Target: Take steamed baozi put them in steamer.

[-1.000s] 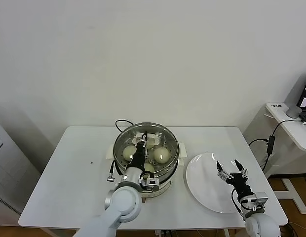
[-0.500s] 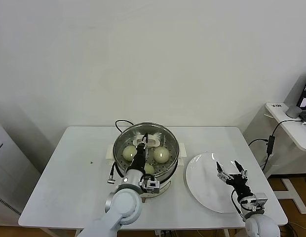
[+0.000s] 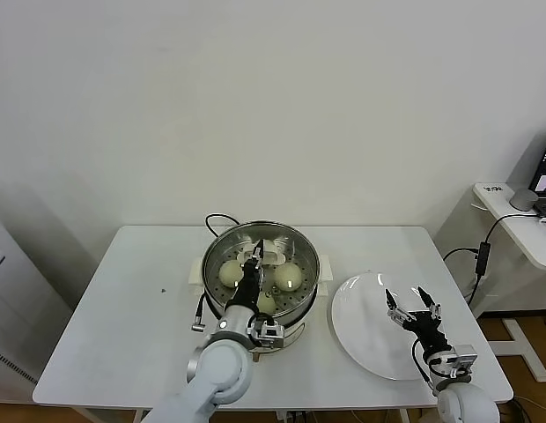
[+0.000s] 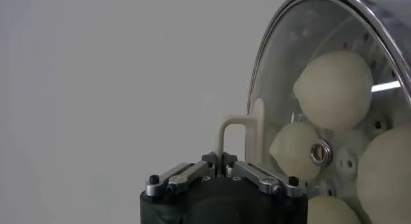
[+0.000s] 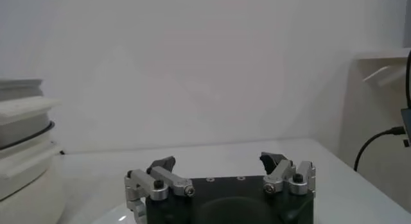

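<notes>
Evidently the loading is all but done: the left gripper (image 4: 223, 160), jaws clenched on the cream handle (image 4: 239, 132) of the glass lid (image 3: 260, 248), is holding that lid level on the steamer (image 3: 301, 310), while the right gripper (image 3: 412, 309), jaws spread and grasping nothing, is hovering over the bare white plate (image 3: 361, 352). Inside the steamer, standing mid-table (image 3: 123, 317), the steamed baozi (image 3: 288, 277) are sitting on the perforated floor; four seem to be showing through the glass in the left wrist view, so only letting go of the lid appears to be remaining.
</notes>
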You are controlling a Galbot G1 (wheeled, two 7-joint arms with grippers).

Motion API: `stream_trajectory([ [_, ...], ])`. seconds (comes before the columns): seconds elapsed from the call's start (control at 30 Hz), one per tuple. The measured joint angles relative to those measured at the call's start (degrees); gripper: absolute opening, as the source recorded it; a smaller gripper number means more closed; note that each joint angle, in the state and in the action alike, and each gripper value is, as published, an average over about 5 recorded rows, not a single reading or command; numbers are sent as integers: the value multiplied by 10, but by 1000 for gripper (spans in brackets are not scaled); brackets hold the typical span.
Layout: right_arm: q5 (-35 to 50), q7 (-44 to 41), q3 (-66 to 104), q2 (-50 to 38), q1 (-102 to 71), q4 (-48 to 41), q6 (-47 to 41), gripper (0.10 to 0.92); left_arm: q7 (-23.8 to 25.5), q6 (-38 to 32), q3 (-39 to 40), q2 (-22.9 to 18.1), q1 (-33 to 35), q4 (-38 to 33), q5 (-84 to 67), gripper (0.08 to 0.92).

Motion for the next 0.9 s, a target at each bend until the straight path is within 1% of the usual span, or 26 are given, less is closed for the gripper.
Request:
stream_trajectory([
  [0.13, 1, -2, 1, -1, 0, 0, 0, 823, -1, 0, -8, 4, 3, -14, -56, 313],
  [0.33, 3, -6, 1, -2, 2, 0, 0, 823, 7, -16, -29, 21, 14, -60, -196, 486],
  [0.53, 8, -9, -3, -7, 1, 7, -8, 823, 26, -41, -73, 50, 23, -121, -379, 660],
  [0.67, 16, -7, -9, -12, 1, 14, -19, 823, 27, -48, -120, 67, 28, -156, -527, 768],
  [0.77, 22, -5, -11, -18, 0, 21, -26, 823, 13, -50, -166, 73, 34, -172, -636, 813],
  [0.9, 27, -3, -9, -24, 2, 30, -32, 823, -23, -50, -235, 75, 48, -178, -763, 822],
])
